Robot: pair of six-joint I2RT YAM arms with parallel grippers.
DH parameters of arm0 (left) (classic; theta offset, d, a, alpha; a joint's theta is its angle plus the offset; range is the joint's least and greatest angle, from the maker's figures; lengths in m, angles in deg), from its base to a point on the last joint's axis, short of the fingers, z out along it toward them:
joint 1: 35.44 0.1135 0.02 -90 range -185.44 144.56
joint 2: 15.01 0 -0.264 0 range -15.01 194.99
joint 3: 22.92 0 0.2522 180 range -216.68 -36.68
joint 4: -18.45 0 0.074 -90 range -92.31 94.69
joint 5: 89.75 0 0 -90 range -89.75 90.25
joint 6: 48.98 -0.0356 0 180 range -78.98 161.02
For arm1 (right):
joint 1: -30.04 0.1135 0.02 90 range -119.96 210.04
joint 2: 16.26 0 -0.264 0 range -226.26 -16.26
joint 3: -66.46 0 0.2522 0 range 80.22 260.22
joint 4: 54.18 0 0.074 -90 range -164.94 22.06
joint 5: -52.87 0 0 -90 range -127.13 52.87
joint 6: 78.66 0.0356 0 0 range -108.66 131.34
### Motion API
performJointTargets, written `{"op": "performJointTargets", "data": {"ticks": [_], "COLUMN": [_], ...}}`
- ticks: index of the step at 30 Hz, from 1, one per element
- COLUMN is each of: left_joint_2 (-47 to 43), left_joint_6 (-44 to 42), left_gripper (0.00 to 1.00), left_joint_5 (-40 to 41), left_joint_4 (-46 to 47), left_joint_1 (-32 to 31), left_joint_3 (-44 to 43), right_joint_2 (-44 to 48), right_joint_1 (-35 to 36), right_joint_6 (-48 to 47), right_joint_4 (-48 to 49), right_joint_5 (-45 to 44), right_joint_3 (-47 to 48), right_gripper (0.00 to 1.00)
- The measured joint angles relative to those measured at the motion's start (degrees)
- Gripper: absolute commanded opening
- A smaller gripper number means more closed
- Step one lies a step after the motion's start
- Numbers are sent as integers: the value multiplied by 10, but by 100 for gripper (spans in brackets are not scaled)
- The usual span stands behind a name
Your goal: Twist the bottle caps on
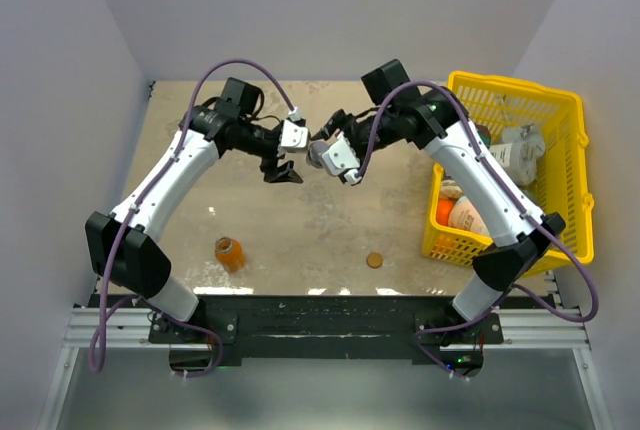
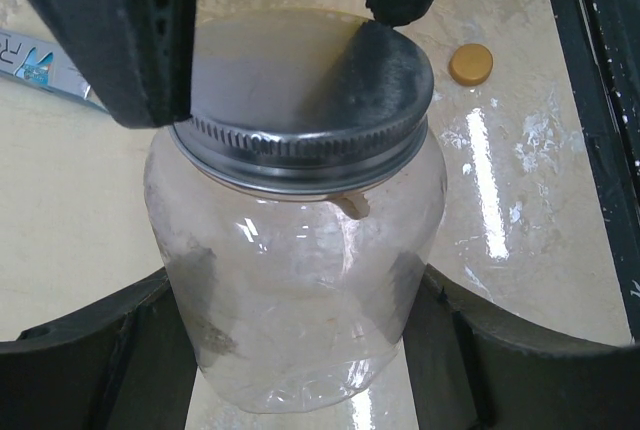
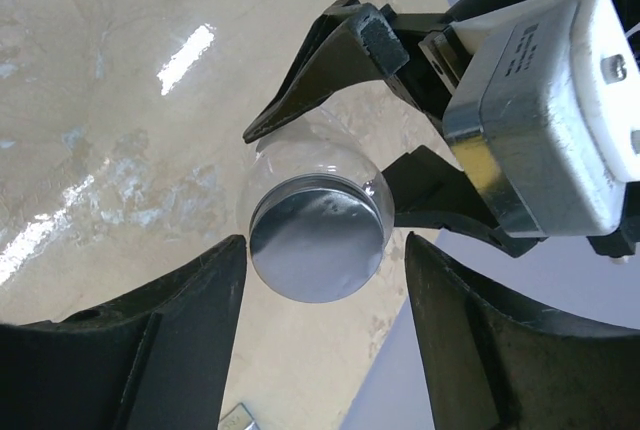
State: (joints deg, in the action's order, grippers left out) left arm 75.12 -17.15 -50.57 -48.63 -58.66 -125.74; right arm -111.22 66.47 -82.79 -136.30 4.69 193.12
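My left gripper (image 2: 300,360) is shut on the clear bottle (image 2: 300,280) and holds it in the air, tilted with its cap up, over the middle of the table (image 1: 300,220). The silver-grey cap (image 2: 300,80) sits on the bottle's neck. My right gripper (image 3: 320,290) is open, its fingers (image 3: 170,330) on either side of the cap (image 3: 318,240) with small gaps. The two grippers meet in the top view, left (image 1: 287,155) and right (image 1: 335,155). The orange bottle (image 1: 230,253) stands upright and uncapped at the near left. The brownish-orange cap (image 1: 375,261) lies flat on the table, also in the left wrist view (image 2: 471,64).
A yellow basket (image 1: 560,110) with bigger containers stands at the right. A grey rectangular bar (image 2: 40,65) lies on the table under the grippers. Grey walls close in the table on three sides.
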Motion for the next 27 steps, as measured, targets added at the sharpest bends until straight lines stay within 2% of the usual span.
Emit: {"op": "performJointTargets", "data": {"ticks": [7, 13, 16, 17, 20, 23, 27], "left_joint_2": [0, 0, 0, 0, 0, -2, -35], "left_joint_6": [-1, -3, -9, -10, -1, 30, 95], "left_gripper": [0, 0, 0, 0, 0, 0, 0], "left_joint_5": [5, 8, 12, 14, 26, 49, 118], "left_joint_4": [-3, -4, -5, -5, -1, 30, 122], "left_joint_1": [-1, -1, -1, -2, -2, -2, -3], "left_joint_3": [-6, -9, -9, -9, -9, -1, 58], "right_joint_2": [-9, -14, -14, -14, -14, -16, -42], "right_joint_1": [5, 8, 8, 8, 8, 5, -2], "right_joint_6": [-22, -30, -31, -32, -26, 31, 179], "right_joint_4": [-12, -12, -9, -7, 3, 36, 96], "right_joint_5": [-1, -3, -3, -3, -5, -12, -18], "right_joint_3": [10, 9, 6, 5, -2, -10, -8], "right_gripper": [64, 55, 31, 18, 0, 0, 0]}}
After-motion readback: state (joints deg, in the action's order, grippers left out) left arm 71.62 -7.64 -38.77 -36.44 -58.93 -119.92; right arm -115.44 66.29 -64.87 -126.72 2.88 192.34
